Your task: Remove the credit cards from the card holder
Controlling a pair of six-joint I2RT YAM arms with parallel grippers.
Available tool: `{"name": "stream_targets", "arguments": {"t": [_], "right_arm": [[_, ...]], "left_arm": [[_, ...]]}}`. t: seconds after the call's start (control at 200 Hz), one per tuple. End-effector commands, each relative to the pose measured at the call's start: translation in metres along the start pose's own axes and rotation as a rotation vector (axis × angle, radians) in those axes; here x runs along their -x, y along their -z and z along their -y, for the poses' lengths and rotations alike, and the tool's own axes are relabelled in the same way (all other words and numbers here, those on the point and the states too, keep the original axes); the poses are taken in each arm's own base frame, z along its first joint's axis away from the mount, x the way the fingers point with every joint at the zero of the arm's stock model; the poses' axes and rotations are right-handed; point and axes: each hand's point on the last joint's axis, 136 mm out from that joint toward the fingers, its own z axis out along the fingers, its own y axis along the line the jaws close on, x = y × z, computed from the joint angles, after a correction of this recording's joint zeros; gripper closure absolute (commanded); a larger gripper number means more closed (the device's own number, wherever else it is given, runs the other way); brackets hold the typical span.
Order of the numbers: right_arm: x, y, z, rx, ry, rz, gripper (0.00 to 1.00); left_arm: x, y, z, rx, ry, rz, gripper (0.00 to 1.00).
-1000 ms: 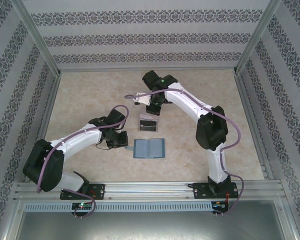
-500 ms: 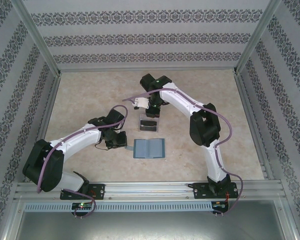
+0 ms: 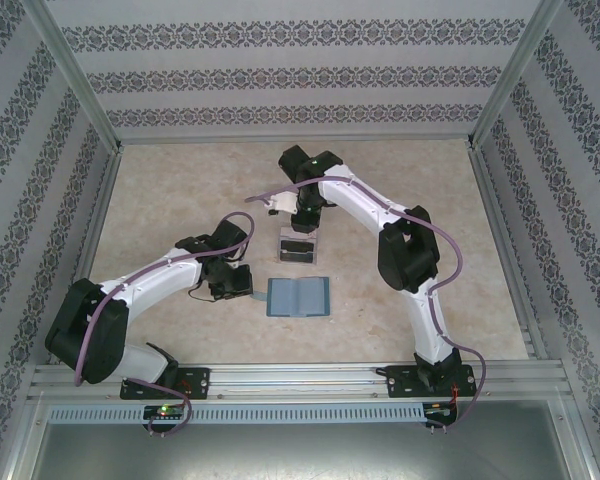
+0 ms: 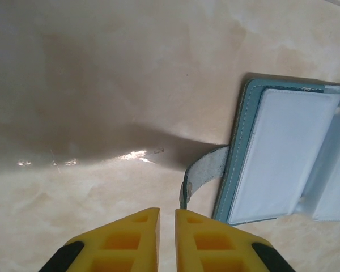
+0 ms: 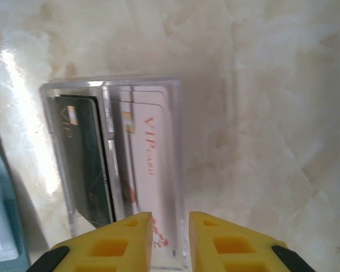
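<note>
From the top camera I am seeing the card holder [image 3: 298, 297] lying open between the arms, the left gripper [image 3: 236, 284] sitting just left of it and the right gripper [image 3: 300, 224] hanging over the clear tray [image 3: 284, 240] just beyond, where the credit cards [image 3: 298, 250] are resting. On the left wrist camera my fingers are showing all but closed, nothing in the slit, pointing at the closing tab [image 4: 207, 169]. On the right wrist camera the jaws are standing slightly apart, gripping nothing, while the tray is holding a dark card [image 5: 85, 164] in that view's left compartment and a white card [image 5: 153, 158] in the right
</note>
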Motion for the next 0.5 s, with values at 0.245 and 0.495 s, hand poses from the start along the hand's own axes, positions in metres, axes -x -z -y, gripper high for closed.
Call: {"name": "stream_targets", "arguments": {"t": [0.245, 0.495], "right_arm": [[-0.029, 0.061, 0.034, -0.279, -0.208, 0.103, 0.38], [-0.069, 0.073, 0.023, -0.355, -0.336, 0.147, 0.02]], "left_arm": [[0.032, 0.000, -0.014, 0.028, -0.017, 0.088, 0.24], [0.069, 0.006, -0.023, 0.075, -0.043, 0.161, 0.00]]}}
